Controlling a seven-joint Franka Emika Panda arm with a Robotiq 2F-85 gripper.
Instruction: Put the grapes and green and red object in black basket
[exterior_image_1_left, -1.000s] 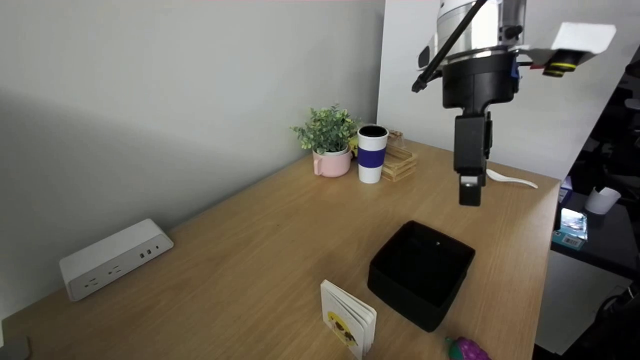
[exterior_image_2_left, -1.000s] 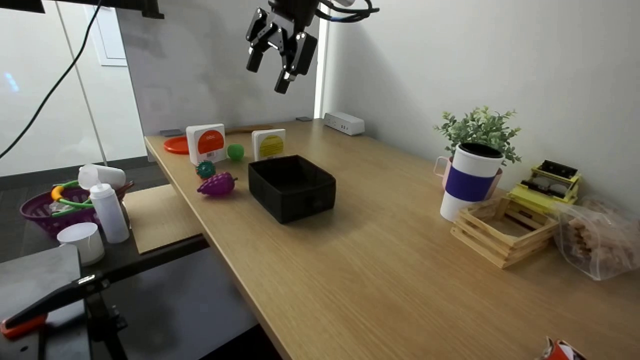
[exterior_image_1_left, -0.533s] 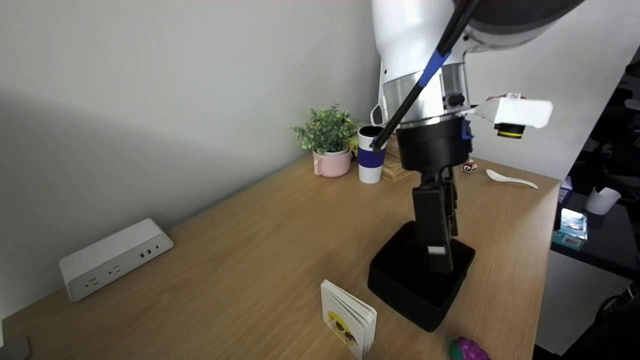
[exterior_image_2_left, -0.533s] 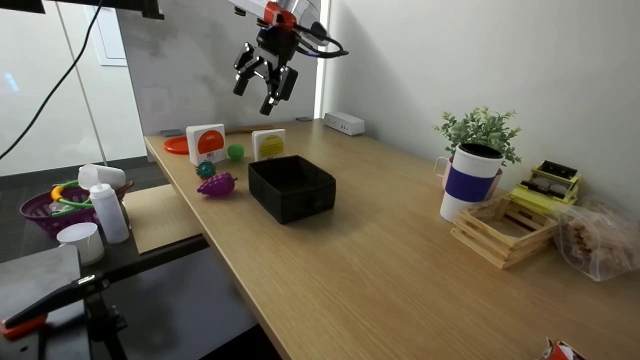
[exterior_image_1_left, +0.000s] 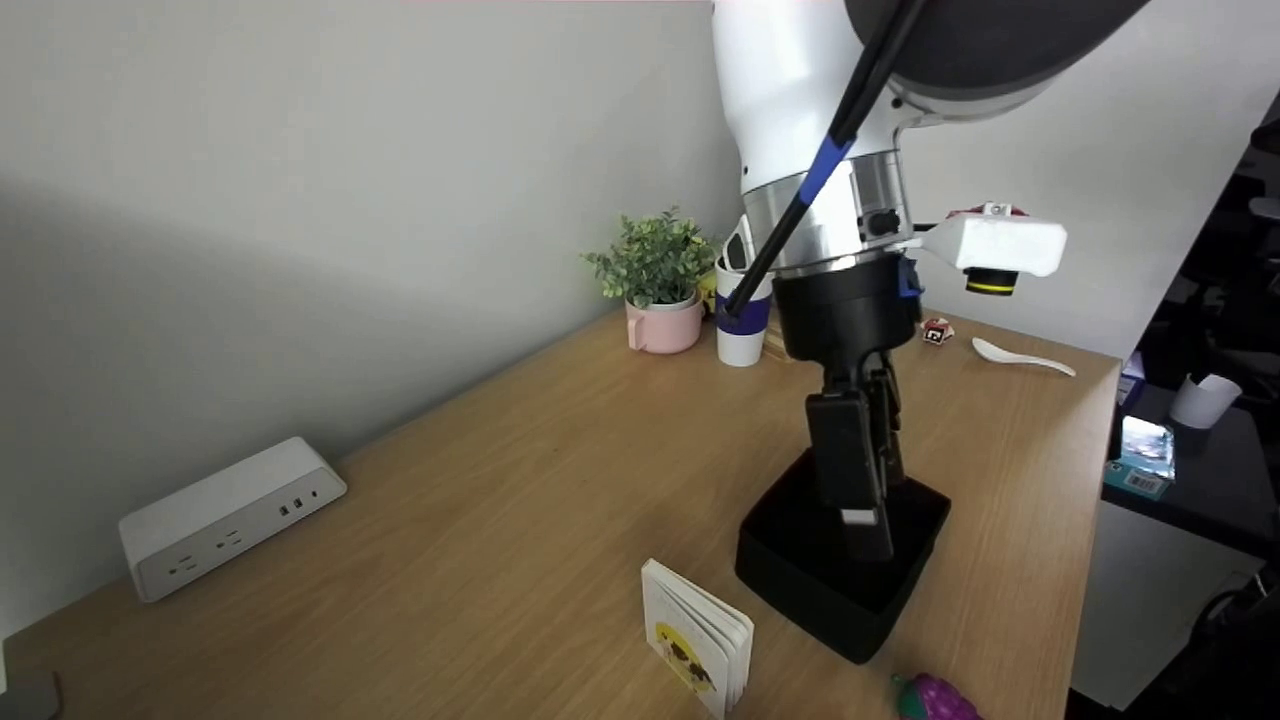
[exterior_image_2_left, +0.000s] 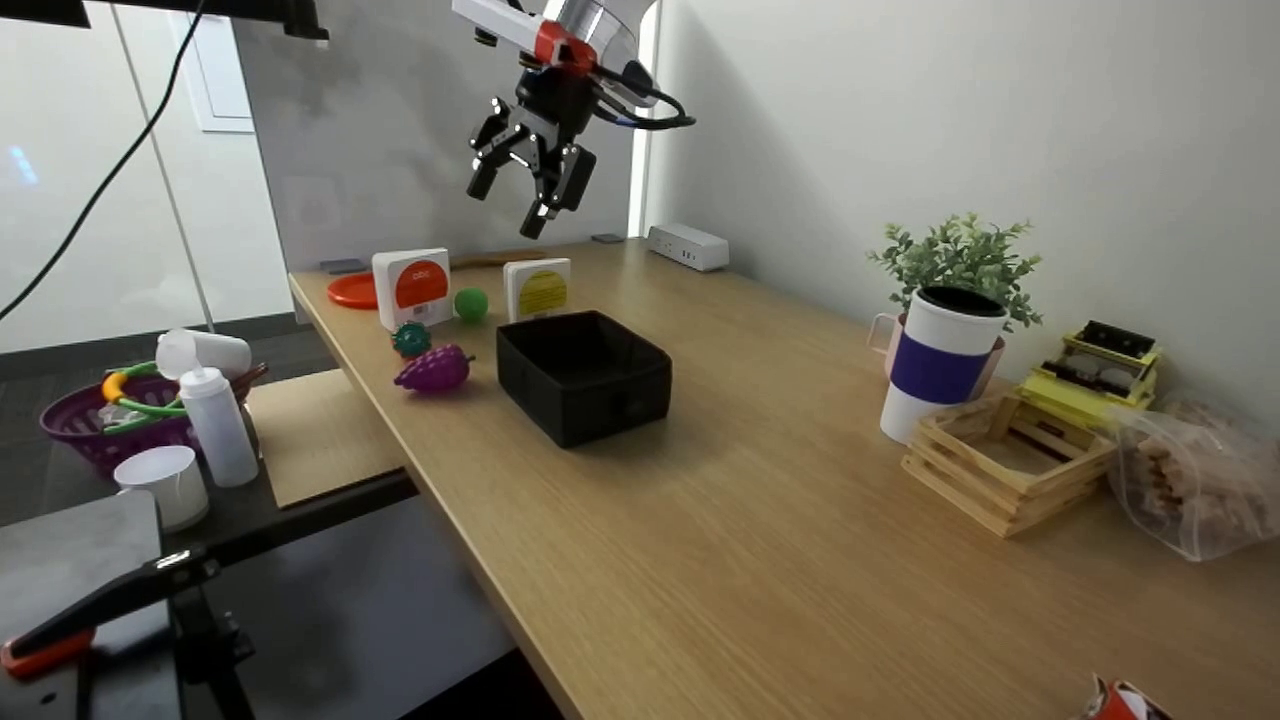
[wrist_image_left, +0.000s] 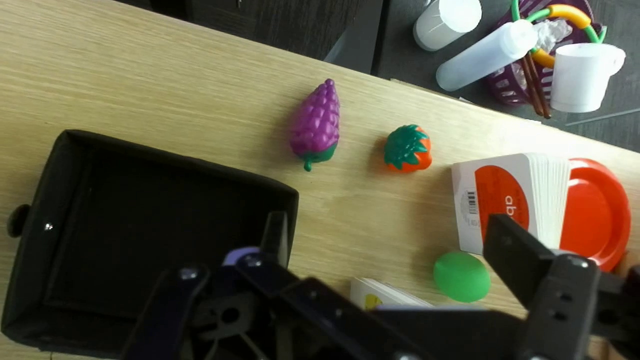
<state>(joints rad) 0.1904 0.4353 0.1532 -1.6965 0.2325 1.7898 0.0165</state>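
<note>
The purple grapes (wrist_image_left: 319, 122) lie on the table near its edge and also show in both exterior views (exterior_image_2_left: 436, 369) (exterior_image_1_left: 938, 698). The green and red object (wrist_image_left: 408, 148) lies beside them, also seen in an exterior view (exterior_image_2_left: 411, 340). The black basket (wrist_image_left: 150, 215) stands close to the grapes and looks empty; its wall shows in both exterior views (exterior_image_2_left: 615, 400) (exterior_image_1_left: 800, 602). My gripper (wrist_image_left: 386, 225) is open and empty, high above the table. It also shows in both exterior views (exterior_image_2_left: 505, 212) (exterior_image_1_left: 872, 540). In the wrist view, one finger overlaps the basket's edge.
A white-and-red card box (wrist_image_left: 492, 195), a green ball (wrist_image_left: 461, 276), a white-and-yellow card box (wrist_image_left: 382, 295) and a red plate (wrist_image_left: 597, 212) stand near. The tumbler (exterior_image_2_left: 945, 365), plant (exterior_image_2_left: 960, 260) and wooden crate (exterior_image_2_left: 1010, 465) are farther along the table.
The arm has come down and, in an exterior view, moved left over the basket, mostly in the first half second. The gripper stays open. The objects on the table have not moved.
</note>
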